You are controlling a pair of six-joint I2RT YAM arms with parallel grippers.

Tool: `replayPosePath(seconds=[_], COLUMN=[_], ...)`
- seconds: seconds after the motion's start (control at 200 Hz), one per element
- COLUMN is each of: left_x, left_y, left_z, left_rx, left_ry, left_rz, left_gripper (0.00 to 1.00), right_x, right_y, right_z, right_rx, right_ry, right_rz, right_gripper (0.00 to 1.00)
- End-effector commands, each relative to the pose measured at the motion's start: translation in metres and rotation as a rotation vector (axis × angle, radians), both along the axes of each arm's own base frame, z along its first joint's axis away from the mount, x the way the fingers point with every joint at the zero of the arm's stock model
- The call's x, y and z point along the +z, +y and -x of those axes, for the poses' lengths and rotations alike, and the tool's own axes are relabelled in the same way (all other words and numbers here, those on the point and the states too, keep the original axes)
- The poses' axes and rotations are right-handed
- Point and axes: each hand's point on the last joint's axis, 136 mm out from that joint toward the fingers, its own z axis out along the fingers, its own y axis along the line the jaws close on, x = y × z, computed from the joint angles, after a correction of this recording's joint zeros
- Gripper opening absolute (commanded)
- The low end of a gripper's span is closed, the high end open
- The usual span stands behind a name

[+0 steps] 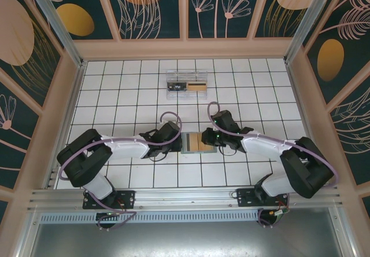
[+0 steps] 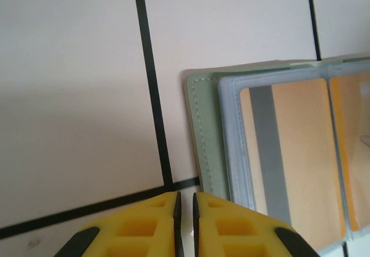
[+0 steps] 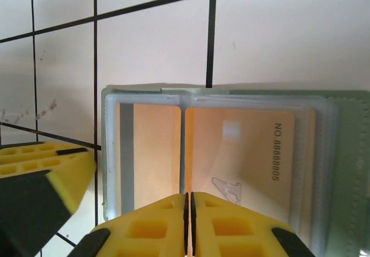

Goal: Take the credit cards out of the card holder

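Note:
The card holder [image 1: 193,143] lies open and flat on the tiles between my two grippers. Its grey-green cover [image 2: 202,135] frames blue-grey clear sleeves. Two tan credit cards sit in the sleeves: one showing a grey stripe [image 3: 153,147], the other a printed number [image 3: 243,147]. The striped card [image 2: 295,153] also appears in the left wrist view. My left gripper [image 2: 186,196] is slightly open, empty, just off the holder's left edge [image 1: 178,137]. My right gripper [image 3: 188,196] is nearly shut over the holder's middle fold [image 1: 207,136], with nothing visibly held.
A clear plastic box [image 1: 186,84] holding a black card and a tan card stands two tiles behind the holder. The left gripper's yellow finger [image 3: 40,176] shows beside the holder's edge. Wooden walls ring the tiled floor.

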Motion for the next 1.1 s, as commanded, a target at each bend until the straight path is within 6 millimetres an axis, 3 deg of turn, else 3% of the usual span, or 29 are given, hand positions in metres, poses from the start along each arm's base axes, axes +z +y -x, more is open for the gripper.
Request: replayPosePath(seconds=[0.0,0.12,0.22,0.555,0.876,0.901,1.096], left_x=[0.035,0.064,0.070,0.051,0.039,0.026,0.005], left_y=[-0.011,-0.037,-0.052,-0.076,-0.089,-0.087,-0.085], left_z=[-0.001,-0.003,-0.005,-0.006,-0.003,-0.002,0.000], left_rx=[-0.011,-0.052,-0.072,-0.087,-0.089,-0.083,-0.053], left_ry=[-0.031,-0.046,-0.035,0.033,0.091,0.114,0.168], left_rz=[0.085,0.225,0.292,0.339,0.359,0.336,0.298], left_gripper=[0.19,0.24,0.26,0.26,0.26,0.26,0.26], right_x=[-0.009,-0.017,-0.023,-0.035,-0.049,-0.049,-0.049], right_y=[-0.022,-0.028,-0.033,-0.049,-0.040,-0.038,-0.032], right_z=[0.002,0.003,0.002,0.004,0.011,0.011,0.014], right_rx=[-0.009,-0.010,-0.015,-0.040,-0.010,-0.008,0.001], right_ry=[-0.022,-0.026,-0.024,-0.007,0.034,0.035,0.037], right_rz=[0.110,0.150,0.186,0.271,0.232,0.226,0.216], right_gripper=[0.11,0.03,0.00,0.00,0.00,0.00,0.00])
